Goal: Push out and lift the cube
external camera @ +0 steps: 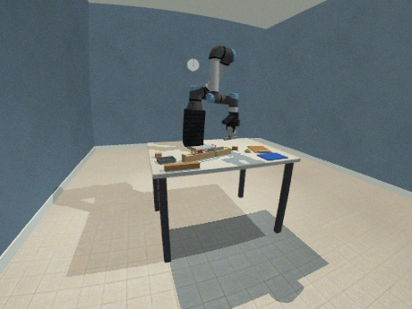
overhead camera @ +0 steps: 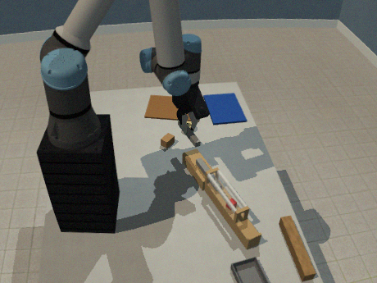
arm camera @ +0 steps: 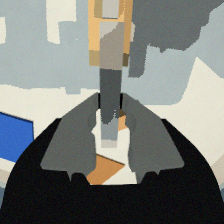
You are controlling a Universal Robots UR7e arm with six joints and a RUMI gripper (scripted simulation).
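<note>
The jaws (overhead camera: 189, 125) (external camera: 231, 133) are nearly closed, leaving a narrow gap, and grip a straight, slender grey bar (overhead camera: 196, 140) (external camera: 229, 138) (arm camera: 110, 82). They are raised above the worktop (overhead camera: 123, 104) (external camera: 246, 163) (arm camera: 20, 100). In the top view the bar slants down to the right towards the far end of a long, narrow channel of light wood (overhead camera: 223, 198) (external camera: 206, 156) (arm camera: 93, 30); in the wrist view its tip overlaps that end. Contact between the two cannot be confirmed.

As seen from the top, the channel runs from far left to near right, with pale rails over its middle and two wooden crosspieces. The task's red cube (overhead camera: 231, 203) (external camera: 200, 151) is inside, beneath the rails and just beside the near crosspiece. It is neither out nor lifted.

Further findings, by the top view: a small brown wooden block (overhead camera: 167, 140) (external camera: 235, 148) is left of the channel's far end. A flat orange panel (overhead camera: 161, 107) (external camera: 260, 149) (arm camera: 105, 169) lies at the far side, with a flat blue panel (overhead camera: 225, 108) (external camera: 272, 157) (arm camera: 16, 137) to its right. A long brown wooden beam (overhead camera: 297, 248) (external camera: 182, 167) lies at near right, and a shallow grey tray (overhead camera: 244, 261) (external camera: 166, 160) is at the near edge of view.
</note>
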